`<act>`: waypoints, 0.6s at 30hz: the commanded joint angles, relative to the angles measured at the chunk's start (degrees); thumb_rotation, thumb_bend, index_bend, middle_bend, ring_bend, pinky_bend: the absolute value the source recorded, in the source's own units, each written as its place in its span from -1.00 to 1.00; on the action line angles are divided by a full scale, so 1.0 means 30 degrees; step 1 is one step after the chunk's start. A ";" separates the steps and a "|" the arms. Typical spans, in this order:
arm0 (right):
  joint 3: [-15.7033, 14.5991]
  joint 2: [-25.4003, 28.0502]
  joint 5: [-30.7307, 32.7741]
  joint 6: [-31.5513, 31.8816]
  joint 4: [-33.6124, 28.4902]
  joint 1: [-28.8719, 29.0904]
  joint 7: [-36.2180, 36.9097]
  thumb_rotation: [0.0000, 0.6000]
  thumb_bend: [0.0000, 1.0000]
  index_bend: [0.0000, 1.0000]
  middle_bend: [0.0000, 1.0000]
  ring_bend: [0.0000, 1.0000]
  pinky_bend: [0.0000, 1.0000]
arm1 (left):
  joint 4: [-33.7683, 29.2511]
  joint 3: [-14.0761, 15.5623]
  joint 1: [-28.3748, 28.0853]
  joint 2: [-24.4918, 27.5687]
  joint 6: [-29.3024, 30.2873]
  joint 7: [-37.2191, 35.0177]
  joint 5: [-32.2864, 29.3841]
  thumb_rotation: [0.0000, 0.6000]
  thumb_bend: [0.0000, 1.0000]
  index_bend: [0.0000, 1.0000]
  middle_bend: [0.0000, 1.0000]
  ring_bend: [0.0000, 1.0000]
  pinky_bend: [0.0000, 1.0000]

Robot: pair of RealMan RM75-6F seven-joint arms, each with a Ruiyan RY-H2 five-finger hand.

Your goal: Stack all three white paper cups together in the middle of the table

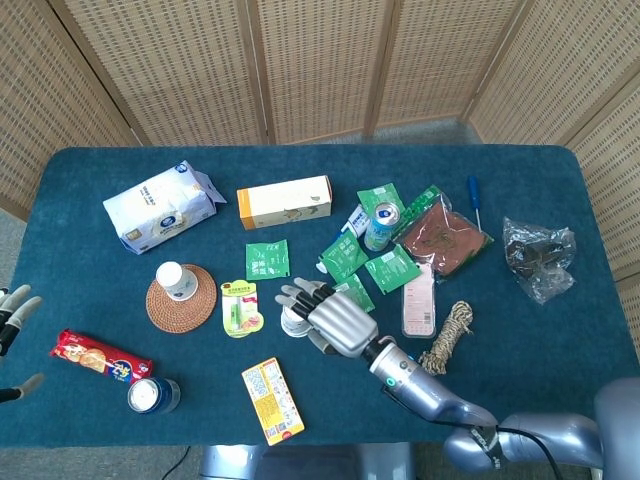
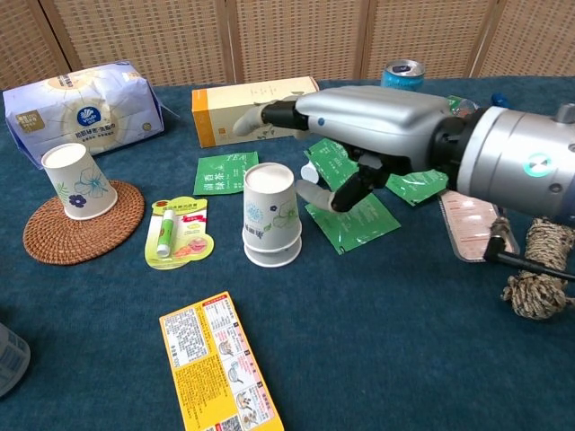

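Two white paper cups (image 2: 271, 215) with a floral print stand nested upside down near the table's middle; in the head view this stack (image 1: 293, 321) peeks out left of my right hand. A third cup (image 2: 77, 182) (image 1: 171, 280) sits upside down on a round woven coaster (image 2: 83, 226) at the left. My right hand (image 2: 359, 135) (image 1: 338, 315) hovers just right of the stack with its fingers spread and nothing in them, the thumb close to the cup wall. My left hand (image 1: 12, 312) shows only at the head view's left edge, off the table, fingers apart.
A tissue pack (image 2: 81, 106) and an orange-white box (image 2: 252, 103) lie behind. Green sachets (image 2: 355, 215), a can (image 2: 402, 74), a lip balm card (image 2: 176, 233), a yellow box (image 2: 217, 373), a rope coil (image 2: 537, 278) and a snack pack (image 1: 100, 357) surround the stack.
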 commanded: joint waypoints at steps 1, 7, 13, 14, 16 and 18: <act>-0.0344 0.0650 -0.0559 0.0531 -0.0028 -0.0543 0.0532 1.00 0.14 -0.75 -1.00 -1.00 -0.62 | -0.0009 0.0017 -0.0032 -0.0013 -0.0093 0.0010 -0.0005 1.00 -0.54 -1.00 -1.00 -1.00 -1.00; -0.0670 0.1635 -0.1290 0.1203 -0.0686 -0.1263 0.1176 1.00 0.14 -0.69 -1.00 -1.00 -0.62 | -0.0101 0.0057 0.0002 -0.0055 -0.0032 0.0155 0.0106 1.00 -0.54 -1.00 -1.00 -1.00 -1.00; -0.1228 0.1699 -0.1697 0.1053 -0.0283 -0.1715 0.1686 1.00 0.14 -0.64 -1.00 -1.00 -0.62 | -0.0176 0.0147 -0.0024 -0.0185 -0.0224 0.0477 0.0164 1.00 -0.54 -1.00 -1.00 -1.00 -1.00; -0.1254 0.1596 -0.1694 0.0966 -0.0128 -0.1743 0.1740 1.00 0.14 -0.64 -1.00 -1.00 -0.62 | -0.0189 0.0149 -0.0038 -0.0206 -0.0264 0.0512 0.0153 1.00 -0.54 -1.00 -1.00 -1.00 -1.00; -0.1259 0.1425 -0.1717 0.0817 0.0107 -0.1738 0.1749 1.00 0.14 -0.64 -1.00 -1.00 -0.62 | -0.0194 0.0136 -0.0055 -0.0227 -0.0308 0.0568 0.0105 1.00 -0.53 -1.00 -1.00 -1.00 -1.00; -0.1171 0.1198 -0.1731 0.0637 0.0379 -0.1671 0.1751 1.00 0.14 -0.64 -1.00 -1.00 -0.62 | -0.0173 0.0107 -0.0083 -0.0254 -0.0384 0.0614 0.0001 1.00 -0.54 -1.00 -1.00 -1.00 -1.00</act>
